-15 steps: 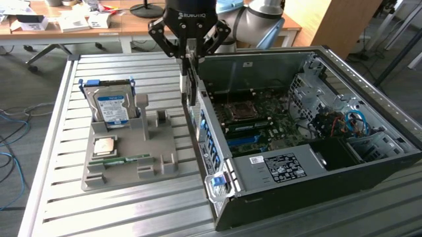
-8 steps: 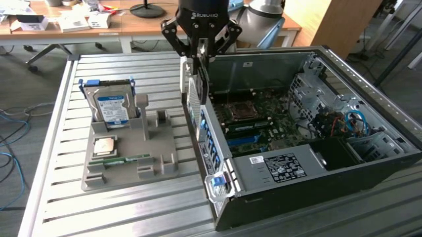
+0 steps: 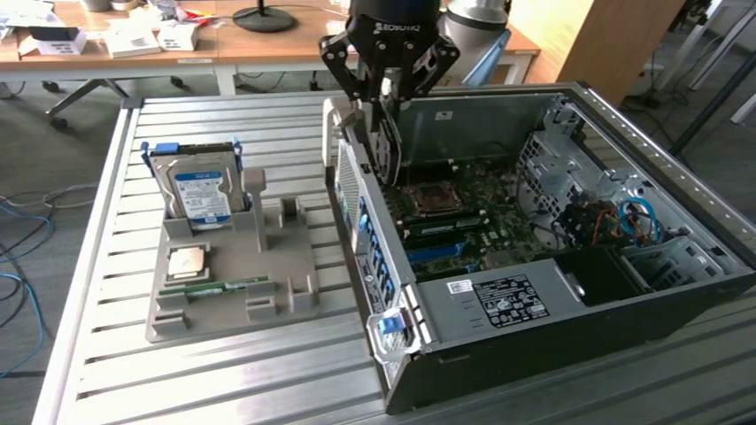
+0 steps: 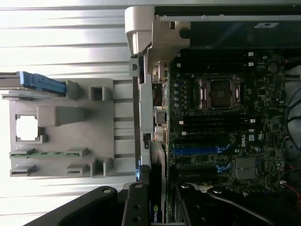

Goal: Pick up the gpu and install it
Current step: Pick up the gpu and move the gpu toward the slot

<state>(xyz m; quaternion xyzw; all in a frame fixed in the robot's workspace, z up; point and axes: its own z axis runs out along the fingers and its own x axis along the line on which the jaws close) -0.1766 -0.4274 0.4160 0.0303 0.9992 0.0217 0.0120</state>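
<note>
Your gripper (image 3: 384,111) pinches the gpu (image 3: 384,150) upright over the open computer case (image 3: 567,354).
The card hangs edge-on between the fingers, just inside the case wall on the exterior view's left, over the motherboard (image 3: 484,221). The case sits on a slatted metal table (image 3: 106,266) beside a grey tray (image 3: 283,292) holding a hard drive (image 3: 201,190). Wooden desks (image 3: 296,44) stand behind, and blue cables (image 3: 18,239) lie on the floor.

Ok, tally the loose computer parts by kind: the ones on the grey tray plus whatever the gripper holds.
hard drive: 1
processor chip: 1
memory stick: 1
gpu, held by the gripper: 1
Total: 4
</note>
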